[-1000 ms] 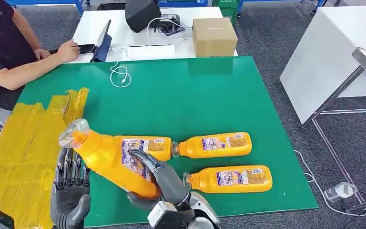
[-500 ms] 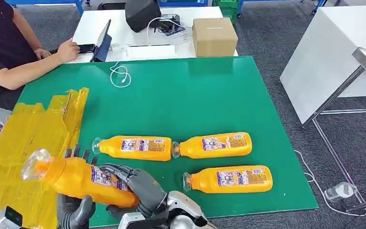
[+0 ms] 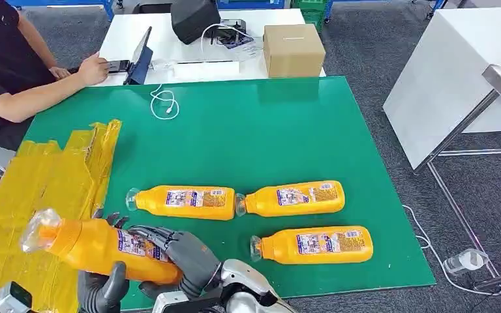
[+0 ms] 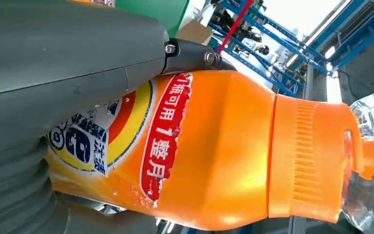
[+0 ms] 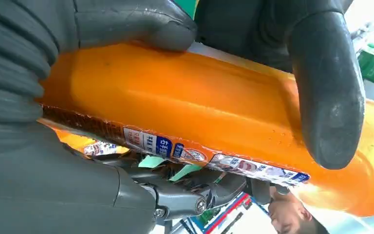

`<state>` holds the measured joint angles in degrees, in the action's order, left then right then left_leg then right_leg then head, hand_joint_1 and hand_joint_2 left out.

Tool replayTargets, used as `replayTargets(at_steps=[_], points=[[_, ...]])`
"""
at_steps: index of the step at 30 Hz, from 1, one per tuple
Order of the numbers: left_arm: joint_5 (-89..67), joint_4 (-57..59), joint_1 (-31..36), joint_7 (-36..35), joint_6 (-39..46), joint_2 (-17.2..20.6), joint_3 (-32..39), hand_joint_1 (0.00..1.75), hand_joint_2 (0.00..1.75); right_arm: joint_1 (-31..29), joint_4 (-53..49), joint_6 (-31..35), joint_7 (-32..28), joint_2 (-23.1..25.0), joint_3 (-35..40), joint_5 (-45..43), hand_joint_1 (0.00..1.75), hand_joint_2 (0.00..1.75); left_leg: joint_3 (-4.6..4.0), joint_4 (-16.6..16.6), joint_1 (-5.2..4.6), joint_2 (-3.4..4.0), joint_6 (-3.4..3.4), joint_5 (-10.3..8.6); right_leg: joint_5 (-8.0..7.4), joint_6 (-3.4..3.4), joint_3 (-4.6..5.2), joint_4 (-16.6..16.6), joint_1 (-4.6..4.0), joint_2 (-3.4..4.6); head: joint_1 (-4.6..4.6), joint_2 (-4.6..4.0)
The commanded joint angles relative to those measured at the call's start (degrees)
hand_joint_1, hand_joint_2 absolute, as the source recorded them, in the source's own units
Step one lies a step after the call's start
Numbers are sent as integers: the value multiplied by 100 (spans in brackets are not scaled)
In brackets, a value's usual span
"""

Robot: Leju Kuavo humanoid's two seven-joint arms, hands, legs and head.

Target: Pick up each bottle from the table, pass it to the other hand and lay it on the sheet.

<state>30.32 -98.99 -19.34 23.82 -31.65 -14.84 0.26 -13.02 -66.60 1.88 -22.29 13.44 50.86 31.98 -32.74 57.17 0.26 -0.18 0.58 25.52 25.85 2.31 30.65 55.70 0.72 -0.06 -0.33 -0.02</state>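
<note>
yellow sheet [image 3: 32,189]: crinkly, covering the left end of the green bench [image 3: 254,130], right under the neck end of the held bottle.
held bottle [image 3: 98,244]: orange, clear cap, up off the bench at the near left corner, gripped at both ends of its body by the two hands.
left hand [image 3: 101,290]: cupped under the bottle from below, thumb up against its near side; left wrist view gets the grey palm side and index finger along the label, so wrapped tight on the bottle [image 4: 214,146].
right hand [image 3: 173,251]: fingers curled over the base half of the bottle; right wrist view shows a dark fingertip [image 5: 328,92] hooked over the orange body [image 5: 175,107] with the thumb pressing from the other side.
view differences: head view gives the layout, wrist views just the close-up contact and label text.
bottle axis: long axis running left-right, cap [image 3: 36,229] pointing left over the sheet and tipped a bit up, base toward the right hand.
other bottles: three lying flat on the green, caps to the left; one [image 3: 182,201] just beyond the right hand, one [image 3: 291,198] to its right nearly cap-to-base with it, one [image 3: 313,244] nearer the front edge.
</note>
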Motion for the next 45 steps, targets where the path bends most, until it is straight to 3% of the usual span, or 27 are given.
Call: replayTargets(at_steps=[1, 10, 11, 12, 17, 21, 25, 32, 40, 45], points=[[-66, 269, 247, 17, -8, 58, -68, 175, 175, -36, 460, 4, 33, 32, 232, 7, 175, 175, 13, -8, 2, -4, -2, 1, 2, -6, -15, -9, -3, -5, 0, 0], [-817, -21, 227, 408, 472, -111, 209, 175, 175, 53, 226, 327, 134, -129, -6, 15, 175, 175, 14, -7, 4, -7, -2, 2, 3, -6, -18, -10, -4, -8, 0, 0], [-1160, -104, 229, 575, 702, -138, 288, 175, 175, 76, 153, 461, 219, -155, -56, 102, 138, 175, 10, -5, 3, -5, -1, 2, 2, -5, -14, -8, -3, -6, 0, 0], [-1643, -221, 239, 783, 1041, -157, 380, 175, 175, 133, -19, 633, 295, -201, -140, 203, 0, 175, 27, -8, 10, -6, -4, 8, 7, -12, -34, -17, -11, -8, 0, 0], [-4471, -339, 550, 1590, 3598, -53, 1178, 175, 175, 370, -970, 802, 675, -603, -717, 258, 0, 175, 1, -1, 5, -14, -2, -1, 2, -5, -7, -6, -6, -15, 0, 0], [-6111, 204, 937, 1485, 4920, 394, 1577, 175, 175, -71, -772, 641, 884, -797, -1191, 183, 0, 175, 11, -8, 1, -11, -2, -4, 0, -6, -14, -9, -2, -11, -2, 0], [-6401, 611, 1099, 1409, 5020, 599, 1668, 175, 175, -259, -606, 579, 873, -758, -1356, 112, 0, 175, 14, -11, 1, -7, -3, -9, -5, -7, -17, -11, -2, -8, 0, 0], [-8592, 1764, 1270, 732, 5450, 1366, 1148, 175, 175, -1250, 400, 234, 1199, -740, -1442, -87, 0, 175, 15, -10, -5, 2, -1, -9, -4, -3, -15, -3, 5, 1, 0, 0], [-8606, 2054, 1392, 663, 5335, 1433, 1011, 175, 175, -1448, 733, 186, 1238, -663, -1430, -111, 0, 175, 16, -8, 0, -1, -2, -7, -3, -4, -16, -5, -1, -4, 0, 0], [-8709, 2692, 1578, 538, 4704, 1789, 521, 175, 175, -2005, 1524, -52, 1407, -515, -1333, -261, 0, 175, 17, -8, 0, 2, -4, -6, -2, -7, -20, -4, -1, 0, 0, 0]])
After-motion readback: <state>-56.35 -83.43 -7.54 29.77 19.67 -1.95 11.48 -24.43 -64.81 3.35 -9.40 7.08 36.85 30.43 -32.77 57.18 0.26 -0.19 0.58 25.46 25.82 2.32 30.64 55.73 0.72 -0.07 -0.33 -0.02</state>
